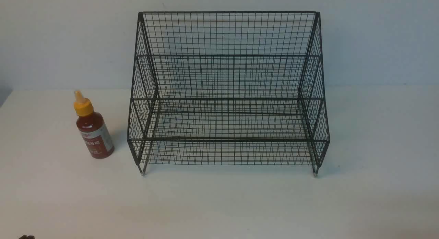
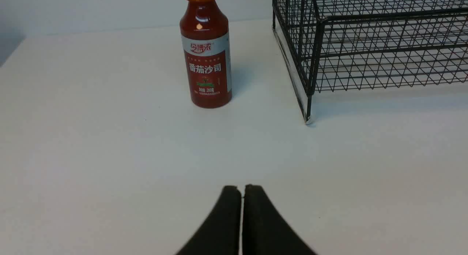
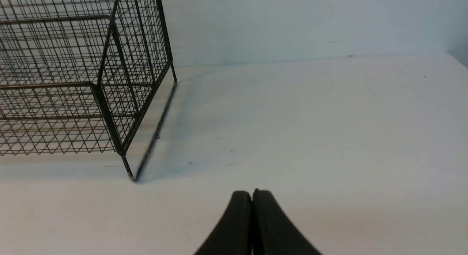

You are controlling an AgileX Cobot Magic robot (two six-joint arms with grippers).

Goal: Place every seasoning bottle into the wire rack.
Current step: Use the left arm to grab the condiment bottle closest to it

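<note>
Here we see the rack [image 1: 226,95] standing on the white counter [image 1: 219,204], its tall grid back toward the pale wall and its two stepped tiers facing us. The bottle [image 1: 93,129] stands upright on the counter outside the rack, to the rack's left and near its front left foot, with a clear strip of counter between them, so the two do not touch. It holds dark red sauce, and we can see its yellow pointed cap and a label with a white band over red.

In the left wrist view the bottle [image 2: 208,57] sits beside the rack's [image 2: 365,46] left side, label turned toward the camera. The left fingers [image 2: 238,192] are pressed together with only a thin seam between them, gripping nothing. They hover over bare counter on the near side of the rack, well apart from the bottle.

In the right wrist view the right fingers [image 3: 249,196] are likewise closed on nothing, over bare counter off the rack's [image 3: 73,83] front right corner and apart from it.
</note>
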